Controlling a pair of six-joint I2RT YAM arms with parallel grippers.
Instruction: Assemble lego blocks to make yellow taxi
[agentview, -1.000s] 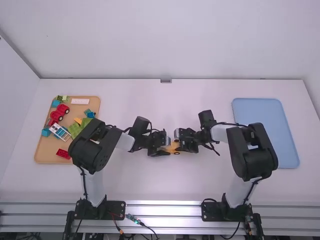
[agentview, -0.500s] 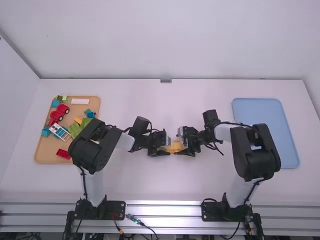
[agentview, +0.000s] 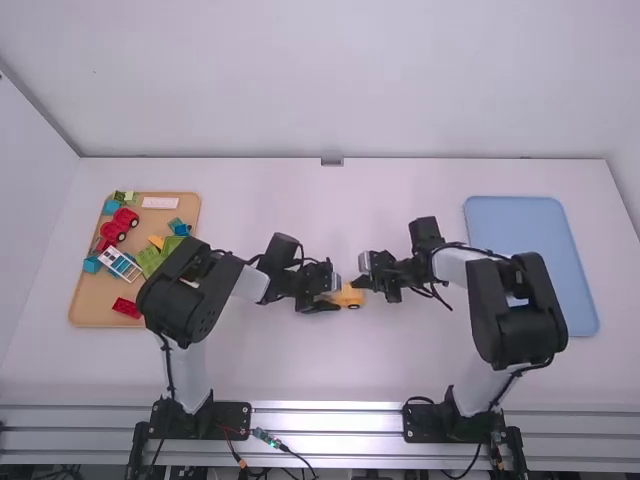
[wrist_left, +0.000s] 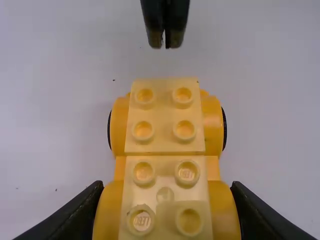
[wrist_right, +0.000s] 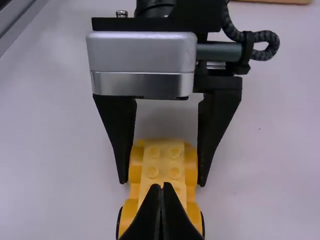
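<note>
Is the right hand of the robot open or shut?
Shut: in the right wrist view, the right hand has its fingertips together, with nothing between them.

Small raised marks on some studs (wrist_left: 187, 173) of the yellow car (wrist_left: 164, 114) read LEGO.

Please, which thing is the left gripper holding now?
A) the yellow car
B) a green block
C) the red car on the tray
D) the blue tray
A. The left gripper's two fingers press on both sides of the yellow car, at one end of it.
</note>
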